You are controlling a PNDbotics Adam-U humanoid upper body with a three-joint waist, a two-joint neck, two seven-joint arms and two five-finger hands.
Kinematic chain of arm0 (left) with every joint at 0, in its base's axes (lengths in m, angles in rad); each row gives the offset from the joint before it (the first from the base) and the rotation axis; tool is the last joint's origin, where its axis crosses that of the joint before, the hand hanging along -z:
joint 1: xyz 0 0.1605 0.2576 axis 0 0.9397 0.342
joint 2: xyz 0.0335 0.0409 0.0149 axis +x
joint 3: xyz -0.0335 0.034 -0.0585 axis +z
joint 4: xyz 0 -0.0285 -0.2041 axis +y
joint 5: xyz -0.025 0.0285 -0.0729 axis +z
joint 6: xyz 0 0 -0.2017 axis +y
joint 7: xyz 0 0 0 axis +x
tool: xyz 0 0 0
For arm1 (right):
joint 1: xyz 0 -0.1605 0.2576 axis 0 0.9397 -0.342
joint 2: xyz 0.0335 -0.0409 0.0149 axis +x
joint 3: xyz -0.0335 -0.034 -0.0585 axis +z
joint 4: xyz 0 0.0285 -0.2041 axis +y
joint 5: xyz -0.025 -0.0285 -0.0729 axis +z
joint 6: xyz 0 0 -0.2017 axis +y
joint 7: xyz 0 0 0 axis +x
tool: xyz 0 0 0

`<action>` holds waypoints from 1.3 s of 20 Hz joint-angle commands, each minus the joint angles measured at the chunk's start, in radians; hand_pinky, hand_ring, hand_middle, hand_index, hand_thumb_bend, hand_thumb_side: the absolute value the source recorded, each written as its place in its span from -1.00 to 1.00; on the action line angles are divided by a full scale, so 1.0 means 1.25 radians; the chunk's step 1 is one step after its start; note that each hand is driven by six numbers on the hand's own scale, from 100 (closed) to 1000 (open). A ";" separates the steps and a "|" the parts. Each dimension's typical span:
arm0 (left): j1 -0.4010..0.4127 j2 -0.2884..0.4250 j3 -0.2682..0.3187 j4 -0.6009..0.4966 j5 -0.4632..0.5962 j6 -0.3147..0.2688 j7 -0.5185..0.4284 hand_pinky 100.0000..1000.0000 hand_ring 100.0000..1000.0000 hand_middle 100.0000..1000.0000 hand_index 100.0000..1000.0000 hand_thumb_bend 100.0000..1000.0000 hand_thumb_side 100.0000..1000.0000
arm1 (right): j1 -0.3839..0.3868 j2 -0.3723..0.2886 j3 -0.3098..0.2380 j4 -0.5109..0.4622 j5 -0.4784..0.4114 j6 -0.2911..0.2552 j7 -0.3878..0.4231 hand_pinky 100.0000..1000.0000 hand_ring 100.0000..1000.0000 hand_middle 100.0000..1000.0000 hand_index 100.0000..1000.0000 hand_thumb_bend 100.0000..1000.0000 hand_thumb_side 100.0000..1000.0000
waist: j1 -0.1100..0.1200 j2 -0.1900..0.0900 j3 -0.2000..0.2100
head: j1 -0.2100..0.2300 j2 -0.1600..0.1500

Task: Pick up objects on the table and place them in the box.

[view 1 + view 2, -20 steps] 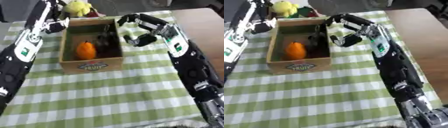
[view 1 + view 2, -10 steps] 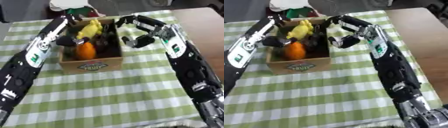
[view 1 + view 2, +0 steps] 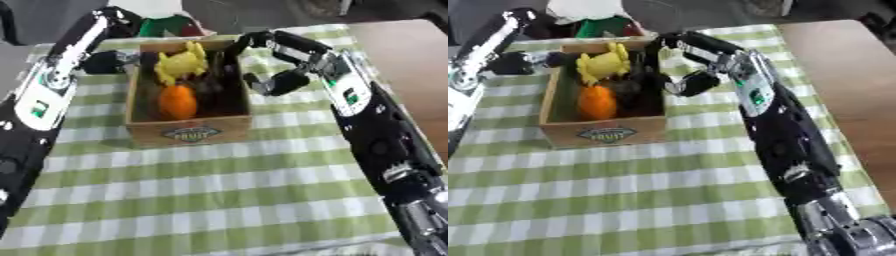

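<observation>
A cardboard box (image 3: 188, 134) with a fruit label stands on the checked cloth, left of middle. Inside lie an orange fruit (image 3: 177, 101), a yellow toy (image 3: 180, 63) at the far end, and a dark thing (image 3: 214, 87) that I cannot make out. My left hand (image 3: 107, 62) is just outside the box's left wall, apart from the yellow toy, fingers reaching toward the wall and holding nothing. My right hand (image 3: 284, 80) hovers open beside the box's right wall, fingers spread in an arc over the far right corner, empty.
Beyond the box sit a green thing (image 3: 171, 26) and a white thing (image 3: 584, 9). The green-and-white cloth (image 3: 227, 200) runs to the near edge. Bare brown tabletop (image 3: 411, 55) shows at the right.
My left hand carried the yellow toy from beyond the box's far left corner into the box, let it go, and drew back to the left. The right hand has barely moved.
</observation>
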 commanded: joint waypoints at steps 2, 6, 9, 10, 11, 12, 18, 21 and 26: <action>-0.006 0.036 0.007 -0.066 0.056 0.041 0.002 0.41 0.44 0.47 0.61 0.67 0.45 | -0.013 -0.018 -0.007 -0.020 -0.001 -0.010 0.007 0.83 1.00 0.55 0.83 -1.00 -0.66 | 0.001 -0.017 0.001 | -0.003 -0.004; 0.001 0.047 0.009 -0.075 0.083 0.060 0.000 0.28 0.29 0.29 0.48 0.09 0.00 | -0.008 -0.023 -0.012 -0.025 -0.005 -0.007 0.003 0.79 1.00 0.50 0.80 -1.00 -0.72 | 0.000 -0.015 0.006 | -0.006 -0.008; 0.054 0.081 0.062 -0.066 0.117 0.095 0.032 0.28 0.28 0.28 0.46 0.04 -0.04 | 0.030 -0.076 -0.065 -0.079 -0.037 0.026 -0.029 0.78 1.00 0.48 0.79 -1.00 -0.74 | -0.007 -0.015 0.051 | -0.028 -0.010; 0.076 0.081 0.084 -0.081 0.131 0.108 0.045 0.28 0.28 0.28 0.46 0.04 -0.04 | 0.040 -0.098 -0.086 -0.100 -0.050 0.039 -0.042 0.78 1.00 0.48 0.79 -1.00 -0.74 | -0.007 -0.014 0.059 | -0.032 -0.010; 0.096 0.080 0.104 -0.098 0.143 0.117 0.058 0.28 0.29 0.28 0.46 0.02 -0.05 | 0.050 -0.118 -0.106 -0.121 -0.063 0.051 -0.055 0.78 1.00 0.47 0.78 -1.00 -0.74 | -0.007 -0.012 0.064 | -0.036 -0.010; 0.115 0.078 0.123 -0.116 0.155 0.122 0.070 0.28 0.29 0.28 0.46 0.02 -0.05 | 0.059 -0.138 -0.117 -0.137 -0.075 0.060 -0.067 0.78 1.00 0.47 0.78 -1.00 -0.74 | -0.006 -0.011 0.067 | -0.039 -0.010; 0.233 0.065 0.221 -0.224 0.227 0.129 0.142 0.27 0.28 0.27 0.46 -0.02 -0.08 | 0.093 -0.191 -0.124 -0.173 -0.122 0.086 -0.131 0.76 1.00 0.44 0.77 -1.00 -0.76 | -0.003 -0.007 0.061 | -0.028 -0.011; 0.292 0.061 0.232 -0.274 0.264 0.135 0.167 0.27 0.27 0.26 0.45 -0.04 -0.10 | 0.111 -0.197 -0.135 -0.191 -0.135 0.100 -0.156 0.75 1.00 0.42 0.74 -1.00 -0.77 | -0.004 -0.008 0.058 | -0.024 -0.010; 0.376 0.055 0.251 -0.336 0.304 0.144 0.192 0.26 0.26 0.24 0.45 -0.05 -0.11 | 0.138 -0.202 -0.151 -0.210 -0.157 0.123 -0.176 0.74 1.00 0.39 0.73 -1.00 -0.78 | -0.003 -0.010 0.054 | -0.019 -0.009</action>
